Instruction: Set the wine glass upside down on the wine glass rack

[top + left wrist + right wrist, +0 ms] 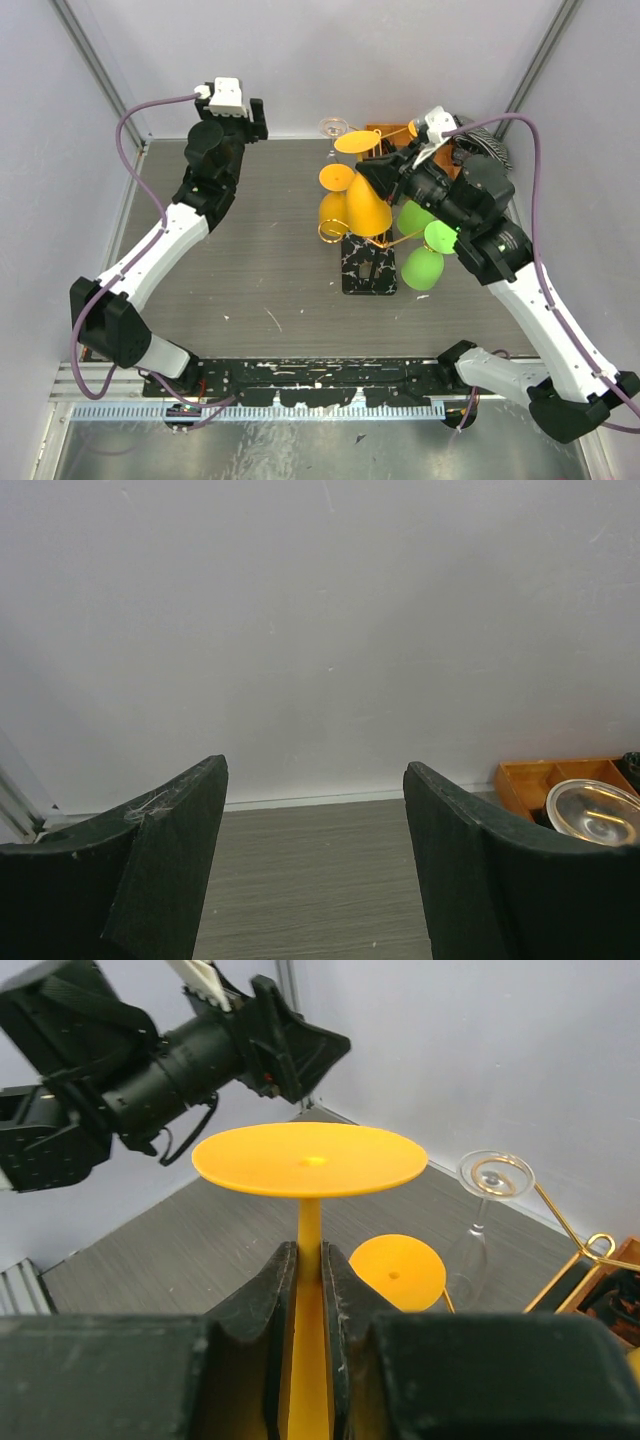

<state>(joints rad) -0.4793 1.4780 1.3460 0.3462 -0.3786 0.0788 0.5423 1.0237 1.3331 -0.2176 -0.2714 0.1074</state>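
Note:
My right gripper (374, 166) is shut on the stem of an orange wine glass (366, 205) and holds it upside down, foot up, above the rack. In the right wrist view the jaws (310, 1260) pinch the orange stem under the flat foot (310, 1160). The gold wire rack (398, 238) stands on its black-and-white marbled base (368, 268). A second orange glass (334, 212), two green glasses (421, 267) and a clear glass (335, 127) hang upside down on it. My left gripper (257, 117) is open and empty at the back left, facing the wall (315, 870).
An orange compartment tray (381, 133) sits behind the rack, against the back wall, and shows at the right of the left wrist view (545, 776). A gold scroll arm (560, 1222) and the clear glass (480, 1220) are just right of the held glass in the right wrist view. The second orange glass's foot (397, 1272) is close below.

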